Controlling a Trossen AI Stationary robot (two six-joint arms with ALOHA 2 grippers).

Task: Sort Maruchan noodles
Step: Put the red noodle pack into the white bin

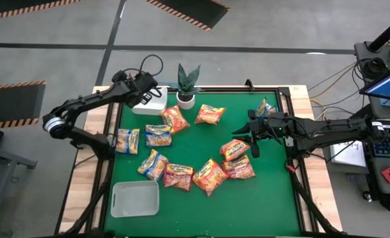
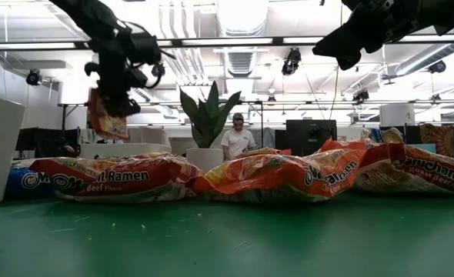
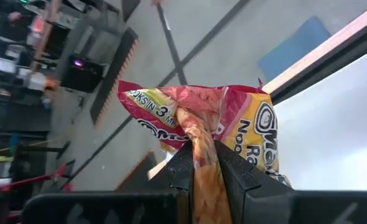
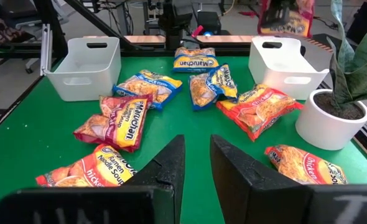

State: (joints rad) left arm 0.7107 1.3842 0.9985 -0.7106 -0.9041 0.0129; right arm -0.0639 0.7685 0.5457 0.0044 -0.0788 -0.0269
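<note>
Glossy, crinkly plastic on the noodle packets (image 4: 125,119), catching the light. Matt green cloth-like mat on the desk (image 1: 261,205), pale bare wood along its edges. Smooth white plastic trays (image 4: 87,67); fingers (image 4: 165,168) matt black, hard-looking.

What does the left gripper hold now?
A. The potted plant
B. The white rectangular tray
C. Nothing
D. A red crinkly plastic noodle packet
D: the left gripper is pinched on a red crinkly plastic noodle packet, above the white rectangular tray.
</note>
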